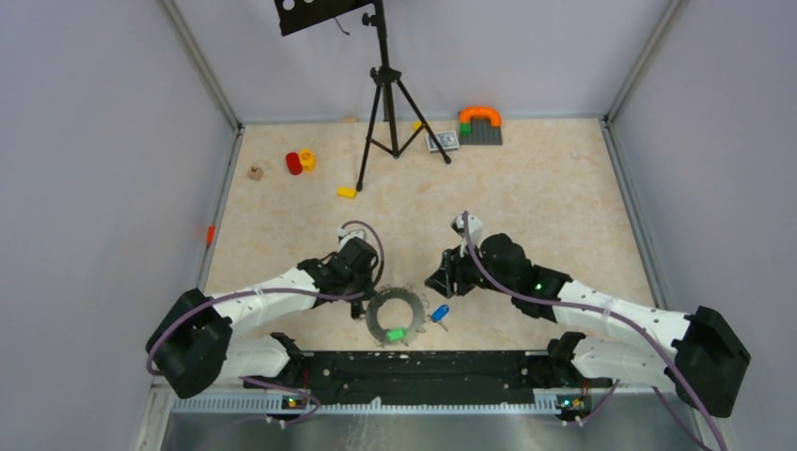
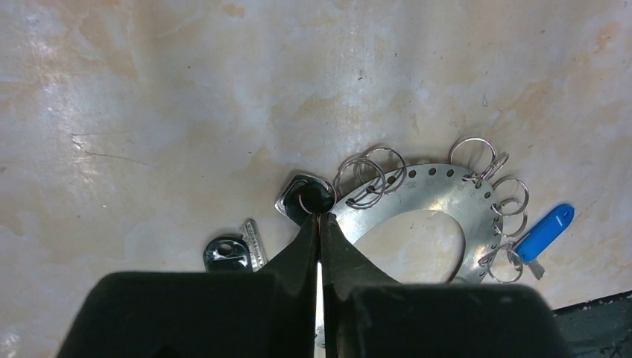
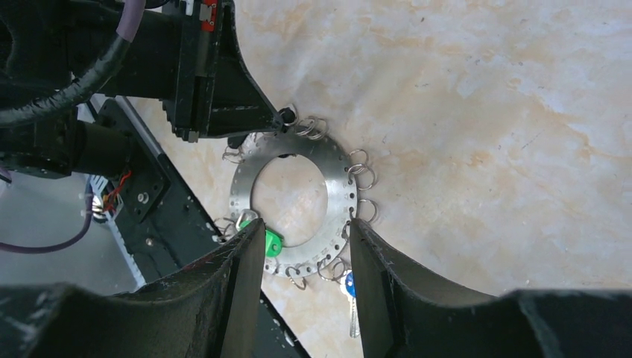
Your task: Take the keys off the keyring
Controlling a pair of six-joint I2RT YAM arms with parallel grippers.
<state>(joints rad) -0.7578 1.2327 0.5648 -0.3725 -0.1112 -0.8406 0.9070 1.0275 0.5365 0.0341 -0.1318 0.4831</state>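
From above, the keyring (image 1: 393, 318) lies flat on the table (image 1: 282, 216), close to the near edge and between the two arms. The left gripper (image 1: 367, 297) comes down on the ring's rim at about eleven o'clock. The right gripper (image 1: 440, 280) hangs just off the ring at about two o'clock. A green-tagged key (image 1: 396, 334) rests at the ring's six o'clock and a blue-tagged key (image 1: 439, 313) at three.

In the left wrist view the jaws are pressed together with no gap. Their tips meet at a black-headed key (image 2: 302, 195) on the ring's ten o'clock edge. Whether they pinch its small wire loop cannot be told. A second black-headed key (image 2: 232, 250) lies beside the ring at about nine o'clock. Empty split rings (image 2: 369, 175) hang along the top of the rim.

In the right wrist view the right gripper's jaws stand moderately apart and hold nothing. The ring shows between its fingers (image 3: 373, 268). The green tag sits at seven o'clock and the blue one at five.

The step in hand looks like working the black-headed key free. At least three keys appear to remain on the ring, so the task seems far from done. The next move likely calls for the right gripper to pin the rim. The left could then draw the key outward toward ten o'clock without dragging the whole ring along
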